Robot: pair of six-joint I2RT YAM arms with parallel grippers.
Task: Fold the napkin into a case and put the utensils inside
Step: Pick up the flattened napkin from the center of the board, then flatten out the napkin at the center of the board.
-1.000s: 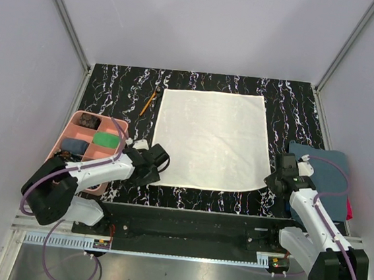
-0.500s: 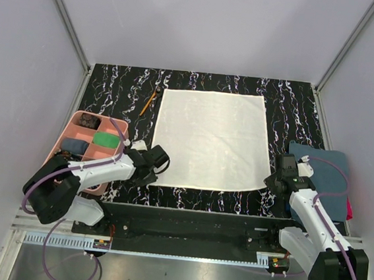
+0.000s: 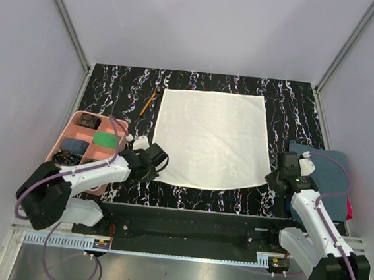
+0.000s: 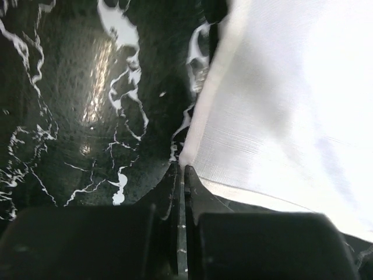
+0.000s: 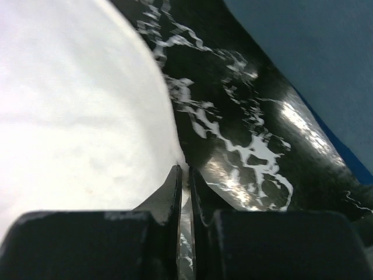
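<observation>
Left gripper (image 4: pixel 180 170): jaws pinched shut on the near-left corner of the napkin (image 3: pixel 210 139). Right gripper (image 5: pixel 183 170): likewise clamped on the near-right corner. The cloth lies flat on the black marbled table (image 3: pixel 112 86), stretching away from both grippers toward the far edge. Utensils (image 3: pixel 149 102) lie just beside its far-left corner, nearer the left arm.

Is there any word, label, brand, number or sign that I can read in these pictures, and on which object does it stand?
None can be read. The napkin, the pink tray and the marbled tabletop carry no writing; the rail at the near edge shows only tiny marks, too small to read.
</observation>
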